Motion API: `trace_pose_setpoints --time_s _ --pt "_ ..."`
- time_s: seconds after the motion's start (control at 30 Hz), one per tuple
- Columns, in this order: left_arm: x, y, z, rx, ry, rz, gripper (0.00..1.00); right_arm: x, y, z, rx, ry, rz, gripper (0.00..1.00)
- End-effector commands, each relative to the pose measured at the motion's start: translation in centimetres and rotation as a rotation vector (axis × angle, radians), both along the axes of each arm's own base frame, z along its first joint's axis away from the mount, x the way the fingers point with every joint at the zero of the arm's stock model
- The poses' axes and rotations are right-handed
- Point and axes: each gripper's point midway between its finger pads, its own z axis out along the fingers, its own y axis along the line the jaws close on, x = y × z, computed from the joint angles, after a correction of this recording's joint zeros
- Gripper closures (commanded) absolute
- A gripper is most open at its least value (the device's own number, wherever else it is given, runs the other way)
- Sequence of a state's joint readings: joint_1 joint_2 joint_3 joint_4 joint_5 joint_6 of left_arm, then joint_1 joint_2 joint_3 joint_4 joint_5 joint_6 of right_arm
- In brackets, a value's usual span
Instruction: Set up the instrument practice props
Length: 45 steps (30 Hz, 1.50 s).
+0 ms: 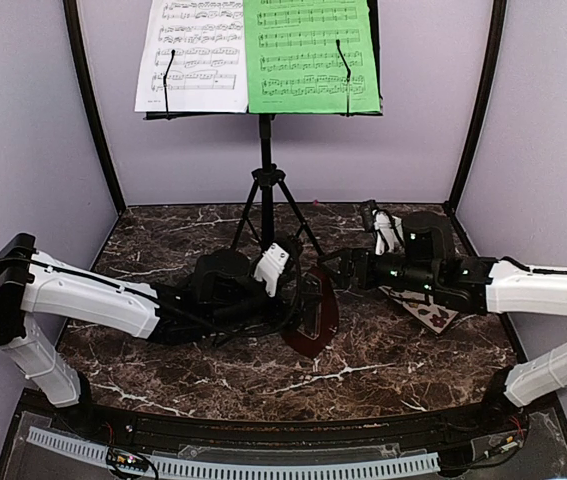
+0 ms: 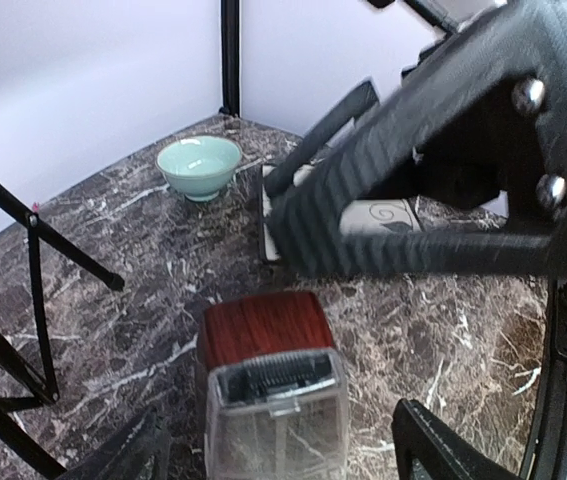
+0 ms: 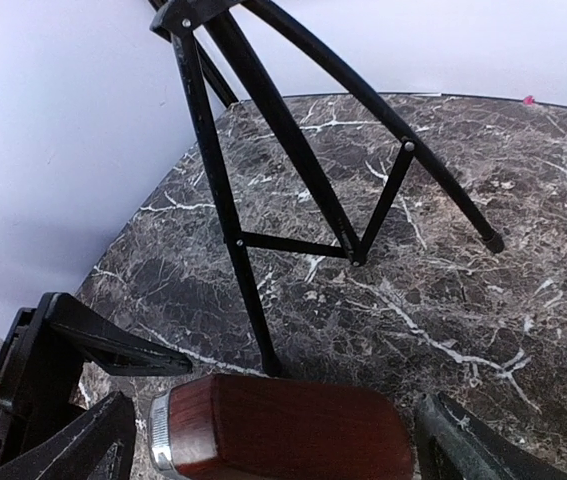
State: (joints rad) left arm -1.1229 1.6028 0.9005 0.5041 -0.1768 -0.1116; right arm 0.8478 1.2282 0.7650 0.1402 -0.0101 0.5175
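Dark marble table (image 1: 383, 370) fills the booth, with pale purple walls around it. At the back stands the black music stand (image 1: 265, 190) on three thin legs. A white sheet (image 1: 195, 55) and a green sheet (image 1: 308, 50) sit side by side on it (a thin wire arm lies across each). A square plate (image 2: 388, 215) lies under the right arm, with a small green bowl (image 2: 199, 166) just beside it. The little red-brown metronome (image 2: 263, 335) stands upright mid-table, in front of the stand's legs. The left claw (image 2: 278, 445) is spread wide around it, not touching. The right claw (image 3: 273, 440) has a finger close at each end; it is not squeezing.
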Motion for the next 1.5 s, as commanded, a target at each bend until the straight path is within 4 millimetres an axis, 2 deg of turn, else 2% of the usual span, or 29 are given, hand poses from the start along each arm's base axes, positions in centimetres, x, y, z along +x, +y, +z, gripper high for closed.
trace_pose_setpoints --time_s 0.0,0.33,0.53,0.7,0.8,1.17,1.47 --pt "1.0 -0.4 2.4 -0.072 -0.056 0.032 0.23 -0.1 1.2 0.4 0.053 0.056 0.071 0.03" --pt "1.6 -1.1 1.9 -0.059 -0.055 0.021 0.33 0.4 1.0 -2.0 0.126 0.170 0.083 0.08" --pt "1.9 -1.3 2.2 -0.064 -0.063 0.021 0.42 0.5 0.7 -3.4 0.111 0.194 0.068 0.11" --pt "2.1 -1.6 2.5 -0.065 -0.071 0.010 0.45 0.3 0.7 -4.8 0.088 0.213 0.075 0.12" --pt "2.0 -1.7 2.5 -0.062 -0.071 0.007 0.49 0.3 0.6 -5.6 0.073 0.223 0.069 0.12" --pt "0.4 -0.9 2.0 -0.075 -0.084 -0.061 0.79 0.1 -0.8 -9.8 -0.044 0.268 0.030 0.13" --pt "-1.4 -0.4 1.2 -0.093 -0.103 -0.146 0.85 -0.5 -2.3 -13.7 -0.143 0.314 0.001 0.14"
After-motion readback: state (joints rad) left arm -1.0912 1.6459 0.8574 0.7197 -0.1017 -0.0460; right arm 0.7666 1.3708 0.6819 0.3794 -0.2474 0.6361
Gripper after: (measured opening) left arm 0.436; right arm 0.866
